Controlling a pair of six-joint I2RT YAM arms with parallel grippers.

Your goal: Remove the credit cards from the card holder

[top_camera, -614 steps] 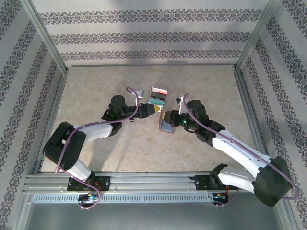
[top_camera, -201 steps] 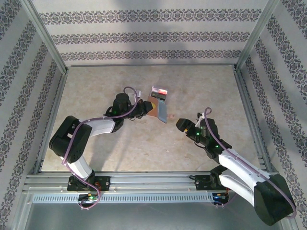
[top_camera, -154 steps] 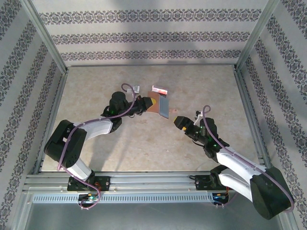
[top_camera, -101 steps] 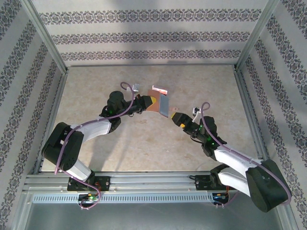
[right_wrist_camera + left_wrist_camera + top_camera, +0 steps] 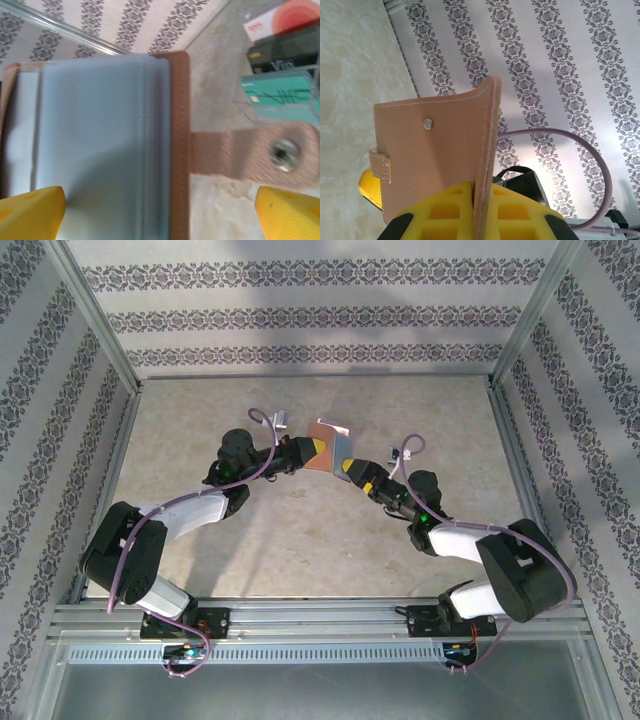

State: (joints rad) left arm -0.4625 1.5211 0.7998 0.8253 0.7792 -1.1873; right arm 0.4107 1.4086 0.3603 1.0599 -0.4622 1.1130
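Firstly, the writing: three cards lie on the desk (image 5: 200, 420) beyond the card holder, and the right wrist view shows them as a white card with a red-orange circle (image 5: 280, 20), a black card (image 5: 277, 59) and a teal card with a chip (image 5: 282, 95). Each has some letters, but they are too blurred to read.

The card holder (image 5: 335, 450) is held up above the middle of the desk, opened, with the cards just behind it. The left pincer (image 5: 312, 451) is closed on one brown leather flap. In the left wrist view its yellow fingers (image 5: 450, 205) clamp the edge of this flap (image 5: 435, 155), which carries a metal stud and a small tab.

The right pincer (image 5: 352, 471) is just beside the holder on the other side, with its jaws spread wide and nothing gripped. In its own view the blue-grey inner panel (image 5: 100, 145) stands between the two yellow fingertips (image 5: 30, 210), and the brown strap with a snap (image 5: 250, 152) sticks out to the right.
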